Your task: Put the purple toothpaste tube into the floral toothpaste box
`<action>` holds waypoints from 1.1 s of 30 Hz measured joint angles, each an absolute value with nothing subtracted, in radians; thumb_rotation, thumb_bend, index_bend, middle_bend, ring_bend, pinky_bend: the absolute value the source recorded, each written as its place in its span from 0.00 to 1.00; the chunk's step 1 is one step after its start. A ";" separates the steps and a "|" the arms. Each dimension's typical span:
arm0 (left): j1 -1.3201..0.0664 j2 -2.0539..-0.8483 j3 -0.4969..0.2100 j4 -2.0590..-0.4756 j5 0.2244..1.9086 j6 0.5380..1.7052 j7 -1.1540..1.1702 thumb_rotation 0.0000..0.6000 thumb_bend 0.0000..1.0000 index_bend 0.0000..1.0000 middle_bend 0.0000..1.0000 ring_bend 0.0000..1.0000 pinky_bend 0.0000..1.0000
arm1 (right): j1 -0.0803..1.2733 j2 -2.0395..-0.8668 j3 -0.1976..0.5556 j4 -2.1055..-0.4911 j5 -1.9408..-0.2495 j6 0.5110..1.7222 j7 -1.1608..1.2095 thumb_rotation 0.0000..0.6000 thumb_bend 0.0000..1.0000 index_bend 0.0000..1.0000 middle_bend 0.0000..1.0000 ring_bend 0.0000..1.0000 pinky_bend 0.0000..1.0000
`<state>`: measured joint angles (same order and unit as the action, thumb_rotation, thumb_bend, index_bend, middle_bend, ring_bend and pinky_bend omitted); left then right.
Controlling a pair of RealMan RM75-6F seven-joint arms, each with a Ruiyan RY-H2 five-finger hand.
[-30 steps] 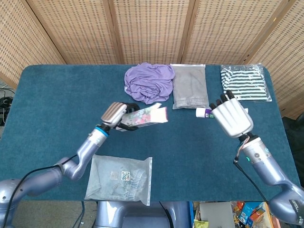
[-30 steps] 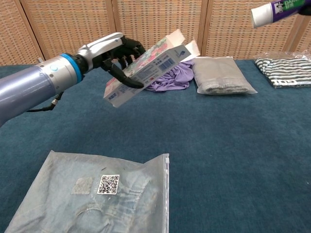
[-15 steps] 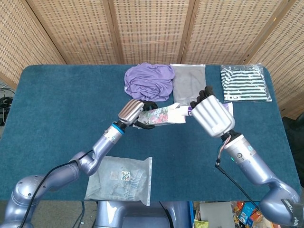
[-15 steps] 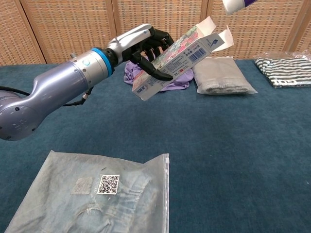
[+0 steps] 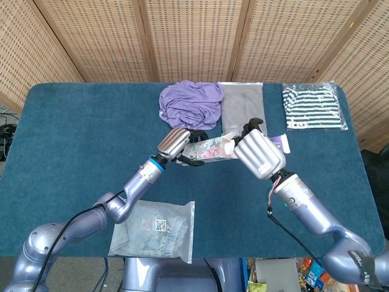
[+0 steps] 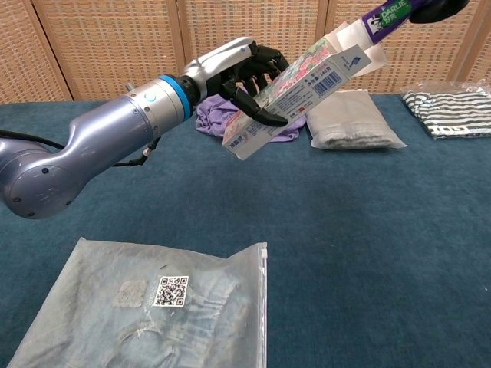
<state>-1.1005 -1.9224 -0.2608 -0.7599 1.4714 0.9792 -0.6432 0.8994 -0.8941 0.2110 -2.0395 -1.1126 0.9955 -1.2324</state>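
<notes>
Both hands have closed in toward the middle since a second ago, and the tube tip now meets the box mouth. Left hand (image 6: 234,73) grips the floral toothpaste box (image 6: 295,88), fingers wrapped around its lower half, box tilted with the open flapped end up and to the right, held above the tabletop (image 5: 73,134). Right hand (image 5: 259,153) holds the purple toothpaste tube (image 6: 393,11), fingers curled over it; only dark fingertips of that hand show at the top right edge of the chest view. The tube's white capped end touches the open end of the box; can't tell how far inside it is. In the head view the tube's tail end pokes out to the right of the right hand. Far side of the tabletop: a crumpled purple garment (image 5: 189,104), a grey packaged garment (image 5: 242,109) just right of it, a striped packaged garment (image 5: 313,107) at far right. Near edge, left of centre: a clear bag with a QR label (image 5: 153,230), lying flat.
</notes>
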 measured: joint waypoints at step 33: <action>-1.126 -1.898 -0.287 -0.829 1.423 0.940 -0.757 1.00 0.24 0.57 0.56 0.50 0.48 | 0.968 -0.877 0.132 -2.144 -1.123 1.144 -1.526 1.00 0.00 0.00 0.00 0.00 0.00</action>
